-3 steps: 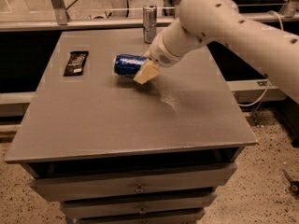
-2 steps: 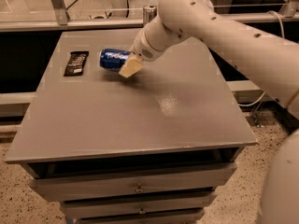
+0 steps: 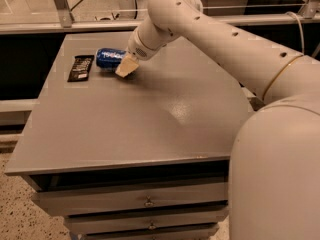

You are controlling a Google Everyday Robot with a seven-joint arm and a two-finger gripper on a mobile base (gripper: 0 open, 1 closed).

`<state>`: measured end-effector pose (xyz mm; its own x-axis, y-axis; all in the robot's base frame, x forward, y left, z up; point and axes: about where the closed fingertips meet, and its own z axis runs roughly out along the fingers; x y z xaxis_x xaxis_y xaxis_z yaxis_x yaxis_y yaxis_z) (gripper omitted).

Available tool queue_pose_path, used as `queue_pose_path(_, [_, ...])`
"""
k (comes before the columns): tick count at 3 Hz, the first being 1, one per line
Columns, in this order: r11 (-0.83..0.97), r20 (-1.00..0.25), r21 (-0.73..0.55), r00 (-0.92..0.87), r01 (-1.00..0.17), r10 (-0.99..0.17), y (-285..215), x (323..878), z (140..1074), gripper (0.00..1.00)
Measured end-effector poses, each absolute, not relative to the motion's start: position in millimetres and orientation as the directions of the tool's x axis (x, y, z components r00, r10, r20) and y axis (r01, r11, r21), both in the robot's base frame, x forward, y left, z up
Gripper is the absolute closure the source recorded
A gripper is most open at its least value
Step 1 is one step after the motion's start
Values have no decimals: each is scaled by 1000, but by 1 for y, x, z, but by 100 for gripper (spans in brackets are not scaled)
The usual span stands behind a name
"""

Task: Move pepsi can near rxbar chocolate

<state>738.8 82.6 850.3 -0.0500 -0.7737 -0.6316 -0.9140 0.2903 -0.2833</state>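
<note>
Camera view: gripper [image 3: 125, 67] at upper left of frame, opening at right end of pepsi can [image 3: 107, 58]. Can lies on side, low over grey table [image 3: 165, 129], just right of rxbar chocolate [image 3: 81, 67], small gap between.

Risk: released can rolls on round side, bumps bar or drifts away; any leftward push shoves bar.

White lettering on can, white print on black wrapper, neither legible.

Table [image 3: 150, 119] carries rxbar chocolate [image 3: 81, 67], pepsi can [image 3: 108, 58] at opening pincer [image 3: 123, 64].
</note>
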Motion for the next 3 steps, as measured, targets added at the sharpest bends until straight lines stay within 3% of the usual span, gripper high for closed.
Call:
queue_pose_path(1, [296, -633, -279, -56, -914, -772, 91, 749, 846, 51])
queue_pose_path(3, [280, -640, -276, -42, -920, -768, 99, 750, 848, 5])
